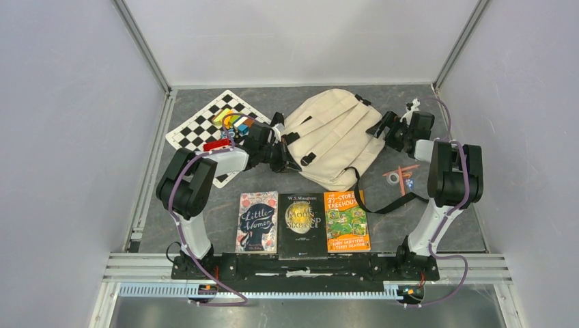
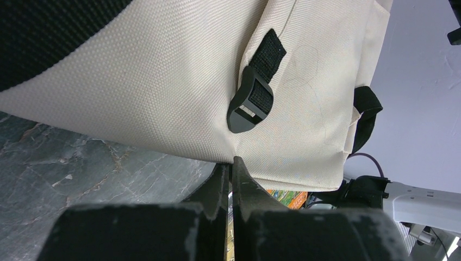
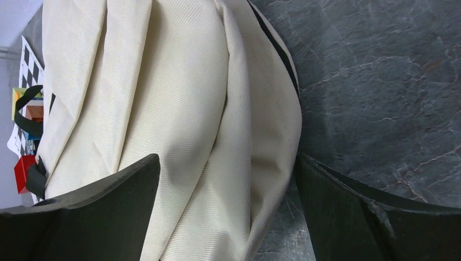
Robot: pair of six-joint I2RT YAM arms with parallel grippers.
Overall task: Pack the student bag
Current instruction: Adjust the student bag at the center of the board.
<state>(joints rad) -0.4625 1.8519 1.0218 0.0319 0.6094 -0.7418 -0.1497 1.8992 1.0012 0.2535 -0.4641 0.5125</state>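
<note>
Student bag lies flat mid-tabletop. Left pincer looks clamped shut on just a sliver of its edge fabric, which could slip out on a pull. Right pincer gapes wide astride the opposite side, holding nothing.

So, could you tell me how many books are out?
3, in a row at the near edge: Little Women left, The Moon and Sixpence middle, Treehouse book right; the bag may hide more.

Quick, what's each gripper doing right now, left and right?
Left gripper: closed, pinching the edge of the student bag.
Right gripper: wide open, jaws either side of the bag's edge, holding nothing.
</note>
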